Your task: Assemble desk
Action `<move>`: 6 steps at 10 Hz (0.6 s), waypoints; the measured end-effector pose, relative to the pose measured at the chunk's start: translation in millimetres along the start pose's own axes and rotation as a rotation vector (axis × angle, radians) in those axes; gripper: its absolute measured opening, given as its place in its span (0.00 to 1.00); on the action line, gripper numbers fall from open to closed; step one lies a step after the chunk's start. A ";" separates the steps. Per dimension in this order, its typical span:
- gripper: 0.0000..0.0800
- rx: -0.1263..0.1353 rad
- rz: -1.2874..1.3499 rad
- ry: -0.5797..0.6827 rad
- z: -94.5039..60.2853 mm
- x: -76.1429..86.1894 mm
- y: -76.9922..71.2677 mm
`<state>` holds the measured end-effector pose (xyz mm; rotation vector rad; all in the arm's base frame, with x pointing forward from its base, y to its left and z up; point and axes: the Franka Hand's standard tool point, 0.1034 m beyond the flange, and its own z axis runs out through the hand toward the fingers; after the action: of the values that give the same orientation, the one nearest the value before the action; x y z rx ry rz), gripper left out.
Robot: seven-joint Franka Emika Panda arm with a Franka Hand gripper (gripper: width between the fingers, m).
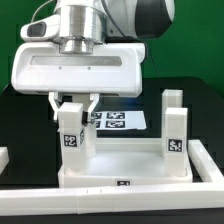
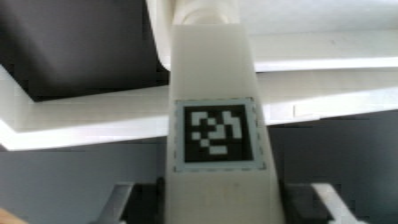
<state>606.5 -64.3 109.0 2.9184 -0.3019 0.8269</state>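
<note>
- The tabletop is white matte plastic, a shallow rectangular tray with a raised rim; it lies upside-down-like on the black counter, with a small tag on its near edge.
- Four square white legs stand upright at its corners, among them the held leg toward the exterior view's left and a second leg toward that view's right, each bearing a black-and-white tag.
- The tool is clamped on the top of the held leg, one finger on each side; in the wrist view the held leg runs long and straight between the fingers, tag facing the camera.
- Behind the tabletop lies the flat marker board, thin and printed with several tags.
- A long white border strip edges the counter in front, just beside the tabletop; another rises at the exterior view's right.
- Bare black counter lies open toward the exterior view's left.
</note>
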 end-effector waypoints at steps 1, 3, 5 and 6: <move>0.36 0.000 0.000 0.001 -0.1 0.2 -0.3; 0.36 0.001 -0.001 -0.002 -0.3 0.1 0.0; 0.37 0.001 -0.001 -0.002 -0.2 -0.1 0.1; 0.59 0.001 -0.001 -0.002 -0.1 -0.1 0.1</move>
<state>606.3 -64.4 109.0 2.9201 -0.3008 0.8239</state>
